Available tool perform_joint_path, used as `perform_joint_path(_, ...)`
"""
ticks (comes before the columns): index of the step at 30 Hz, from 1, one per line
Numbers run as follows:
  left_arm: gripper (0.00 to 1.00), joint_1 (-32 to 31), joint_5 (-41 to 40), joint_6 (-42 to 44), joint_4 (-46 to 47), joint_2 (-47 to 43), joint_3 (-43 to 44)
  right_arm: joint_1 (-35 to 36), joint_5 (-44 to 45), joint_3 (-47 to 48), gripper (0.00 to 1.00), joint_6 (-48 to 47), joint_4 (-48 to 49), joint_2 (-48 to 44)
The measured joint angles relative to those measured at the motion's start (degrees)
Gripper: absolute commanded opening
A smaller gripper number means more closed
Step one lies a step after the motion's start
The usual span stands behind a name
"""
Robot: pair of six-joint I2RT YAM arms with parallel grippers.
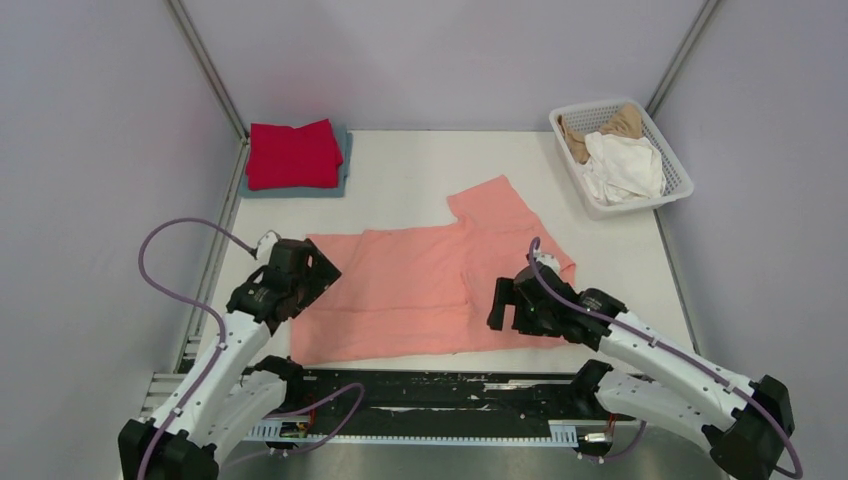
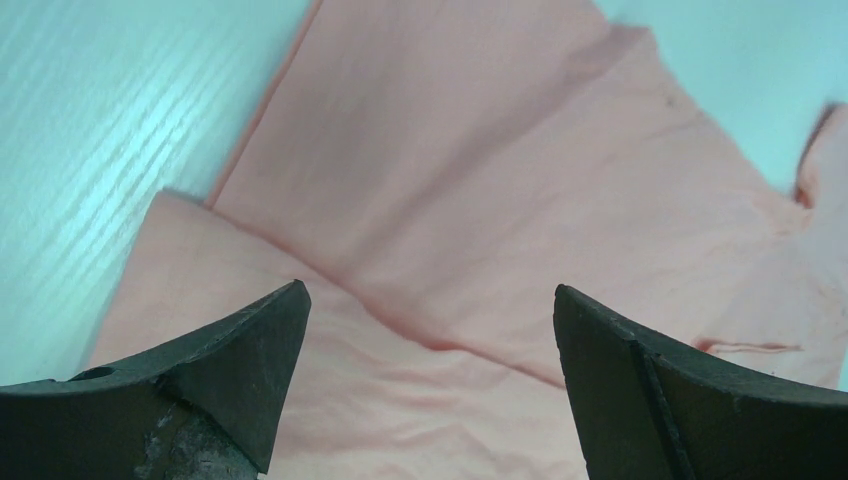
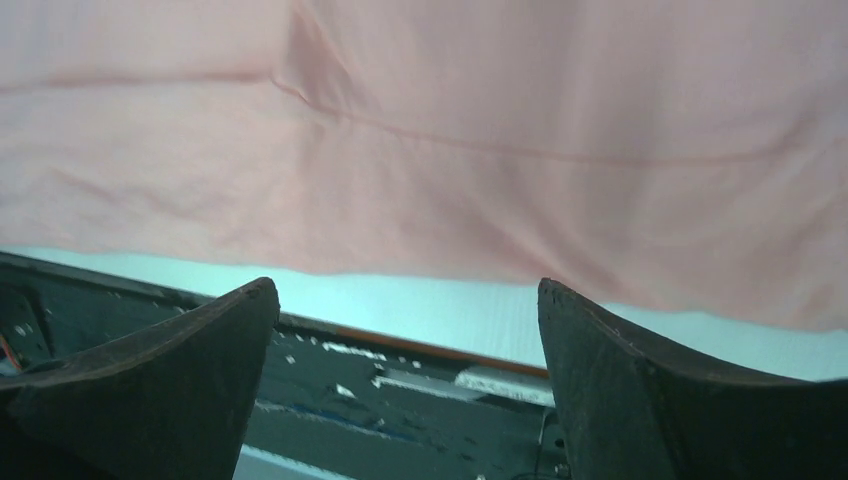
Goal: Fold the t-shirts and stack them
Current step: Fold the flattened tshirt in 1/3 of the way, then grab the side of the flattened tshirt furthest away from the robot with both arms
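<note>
The salmon-pink t-shirt (image 1: pixel 420 285) lies spread flat on the white table, partly folded, one sleeve pointing to the far side. It fills the left wrist view (image 2: pixel 480 180) and the upper right wrist view (image 3: pixel 450 150). My left gripper (image 1: pixel 318 268) is open and empty over the shirt's left edge. My right gripper (image 1: pixel 500 300) is open and empty over the shirt's right part, near its front hem. A folded bright red t-shirt (image 1: pixel 293 154) rests on a folded grey-blue one (image 1: pixel 344 170) at the far left. White (image 1: pixel 622 165) and tan (image 1: pixel 612 122) shirts lie in the basket.
The white plastic lattice basket (image 1: pixel 680 180) stands at the far right corner. A black rail (image 1: pixel 420 395) runs along the table's near edge, also seen in the right wrist view (image 3: pixel 400 400). Grey walls enclose the table on three sides.
</note>
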Motion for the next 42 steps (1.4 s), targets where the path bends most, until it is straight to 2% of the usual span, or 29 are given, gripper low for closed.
perform_joint_path(5,1.0,2.67,-2.1,2.78,3.1,3.48,4.31,-2.62,8.04,5.9,1.0,-4.92,6.36,3.45)
perform_joint_path(9,1.0,8.79,-1.86,5.31,7.13,11.19,8.24,-11.8,8.63,10.58,1.0,-9.57,15.87,11.67)
perform_joint_path(11,1.0,11.96,-1.2,6.45,9.22,16.61,10.27,-18.6,6.73,16.35,1.0,-12.39,19.32,18.58)
perform_joint_path(14,1.0,15.69,0.28,7.85,11.96,26.69,14.56,-23.76,7.19,26.97,1.0,-17.29,23.21,30.25)
perform_joint_path(18,1.0,18.95,2.78,9.68,14.4,38.71,21.03,-26.67,7.61,42.6,1.0,-23.34,28.37,47.01)
perform_joint_path(23,1.0,21.59,5.38,11.58,16.09,48.96,27.87,-30.36,3.78,60.48,1.0,-27.3,29.68,67.43)
perform_joint_path(30,1.0,22.25,7.19,13.09,14.8,56.54,32.48,-33.62,0.79,79.23,1.0,-29.77,27.08,87.45)
perform_joint_path(33,1.0,22.27,7.19,13.07,13.62,56.61,32.33,-33.79,0.04,85.09,1.0,-30.62,26.12,92.24)
perform_joint_path(35,0.95,22.27,7.41,13.07,13.55,56.61,31.74,-33.57,-0.28,87.27,0.97,-31.08,26.08,93.92)
perform_joint_path(38,0.92,22.27,8.39,13.05,13.46,56.7,30.34,-33.2,-0.87,87.69,0.94,-31.61,25.92,94.18)
perform_joint_path(42,0.82,22.29,9.57,13.25,13.88,56.74,30.25,-32.65,-0.59,85.9,0.91,-32.85,26.84,93.53)
